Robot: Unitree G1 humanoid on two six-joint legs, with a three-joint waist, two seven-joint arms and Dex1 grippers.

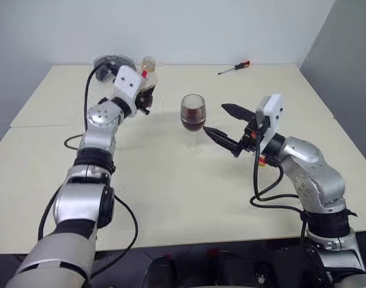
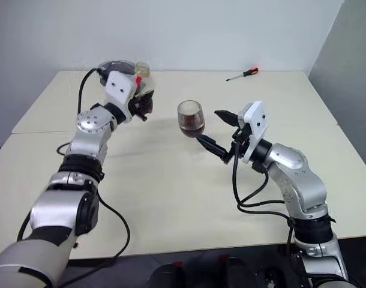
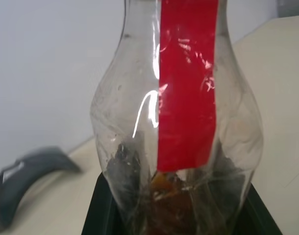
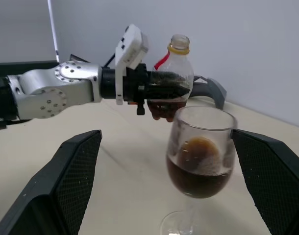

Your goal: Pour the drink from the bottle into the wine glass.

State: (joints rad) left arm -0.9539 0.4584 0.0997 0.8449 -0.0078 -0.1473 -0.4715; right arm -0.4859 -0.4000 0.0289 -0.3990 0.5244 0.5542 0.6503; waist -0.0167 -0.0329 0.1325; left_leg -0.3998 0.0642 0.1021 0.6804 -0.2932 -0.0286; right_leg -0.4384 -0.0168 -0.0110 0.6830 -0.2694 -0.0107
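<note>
Table point(image 1: 171, 198) fills the frame. My left gripper point(image 4: 161, 90), upper left, is clamped on the bottle point(image 4: 170, 81), upright, nearly empty. My right gripper point(image 1: 222, 126), centre-right, is spread wide, nothing in it. Wine glass point(image 1: 192, 120) stands at centre, drink point(image 4: 196, 178) filling approx. half the bowl. Screwdriver point(image 1: 234, 68) lies top right.

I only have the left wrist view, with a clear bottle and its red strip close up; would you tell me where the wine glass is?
Observer: The wine glass stands upright on the table, between both arms.
Operator: Thank you. Is there drink in it?
Observer: Yes, dark drink fills the lower bowl.
Operator: And the right gripper?
Observer: The right gripper is open beside the glass, holding nothing.
</note>
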